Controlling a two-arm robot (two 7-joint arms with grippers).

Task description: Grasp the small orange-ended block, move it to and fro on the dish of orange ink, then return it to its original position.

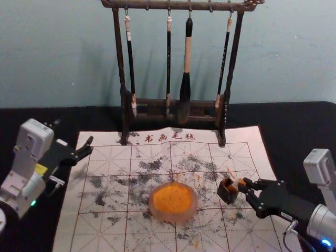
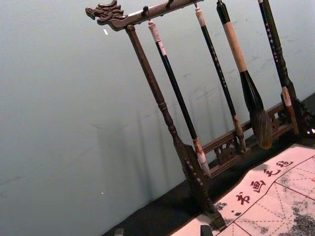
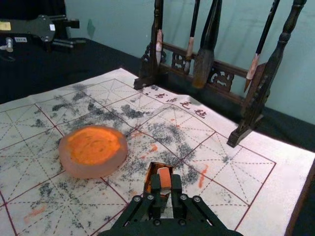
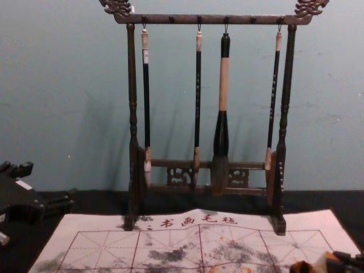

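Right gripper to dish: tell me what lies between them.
The dark box stands between the right gripper and the dish, then ink-marked mat with nothing on it; the head view shows this.

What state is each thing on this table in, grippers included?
Left gripper, open
Right gripper, shut on the block
Orange-ended block, gripped
Small dark box, open-topped, on the mat
Dish, uncovered, holding orange ink
Calligraphy mat, spread out, ink-stained
Brush rack, upright
Four calligraphy brushes, hanging tips down
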